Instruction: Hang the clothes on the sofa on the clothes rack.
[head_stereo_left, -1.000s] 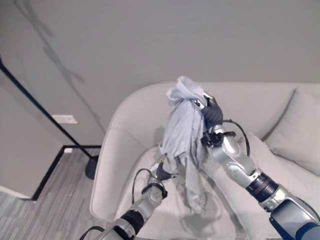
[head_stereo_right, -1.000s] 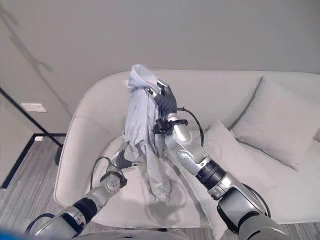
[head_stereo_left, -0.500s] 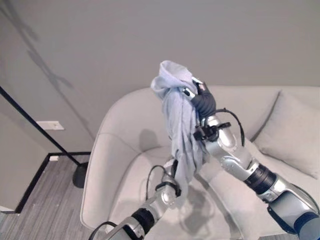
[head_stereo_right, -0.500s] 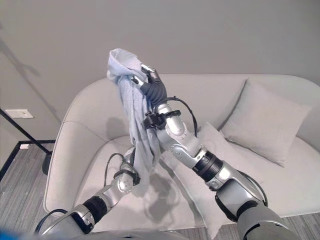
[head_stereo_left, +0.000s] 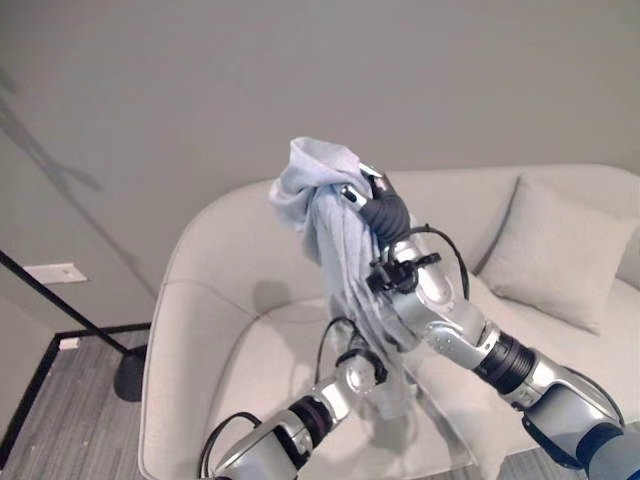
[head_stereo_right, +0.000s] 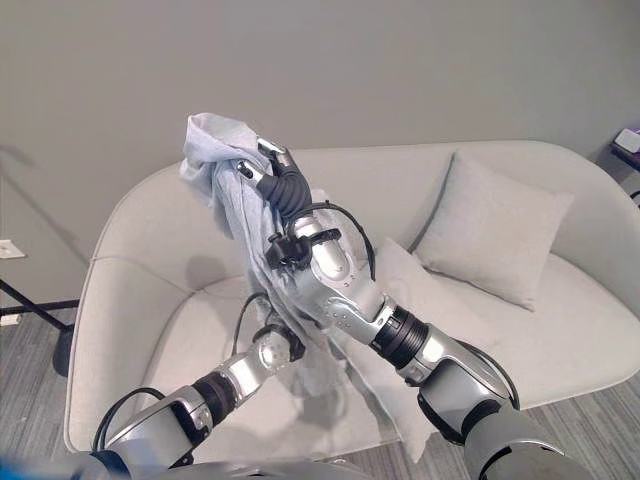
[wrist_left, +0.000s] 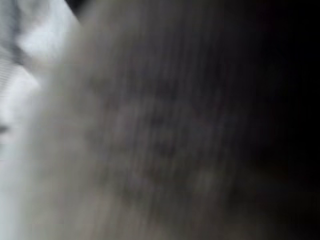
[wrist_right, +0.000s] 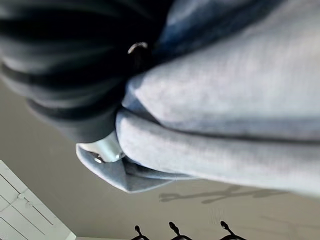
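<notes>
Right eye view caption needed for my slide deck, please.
Right hand lifts a grey garment above the sofa; its lower end hangs by the left hand.

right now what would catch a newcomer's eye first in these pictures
First the pale blue-grey garment, bunched and held high over the sofa by the right hand, its fingers curled round the cloth. Lower down, the left hand is at the hanging end. A cushion leans on the sofa's back, to the right.
</notes>
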